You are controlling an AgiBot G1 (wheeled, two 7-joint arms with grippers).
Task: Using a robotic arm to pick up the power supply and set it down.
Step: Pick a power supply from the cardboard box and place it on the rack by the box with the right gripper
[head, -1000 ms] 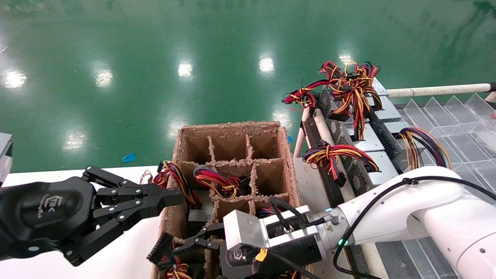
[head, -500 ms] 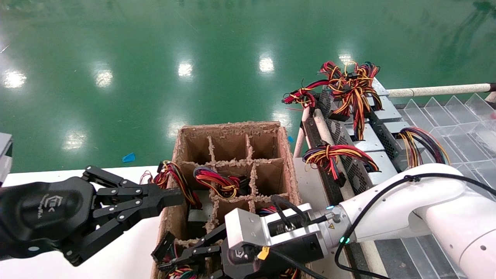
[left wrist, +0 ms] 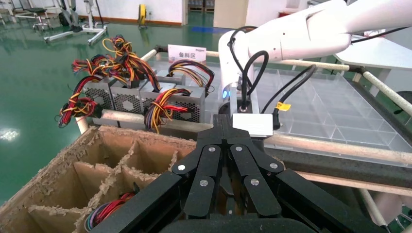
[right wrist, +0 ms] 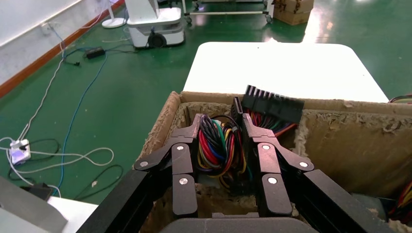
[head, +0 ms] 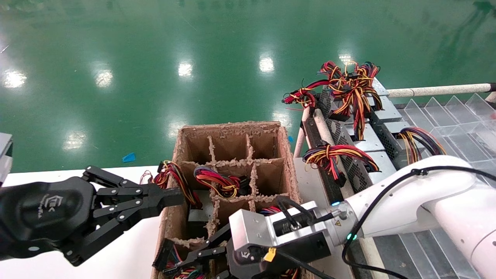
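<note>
The power supply sits in the near-left cell of the brown cardboard divider box point(head: 232, 126). Only its wire bundle point(right wrist: 218, 145) and black connector point(right wrist: 273, 104) show; the metal body is hidden under them. My right gripper point(head: 170, 261) point(right wrist: 221, 120), on the white robotic arm point(head: 407, 197), reaches down into that cell. It is closed on the wires, with one finger on each side of the bundle. My left gripper point(head: 176, 195) point(left wrist: 222, 124) hovers shut and empty beside the box's left wall.
More wire bundles point(head: 217, 182) fill other cells of the box. Several silver power supplies point(head: 368, 155) with wires stand in a row on the rack at the right, beside clear plastic dividers point(head: 461, 124). A white table point(head: 128, 252) lies under the left arm.
My right gripper has closed in the front-left cell, around the wires. The left arm has not moved.
</note>
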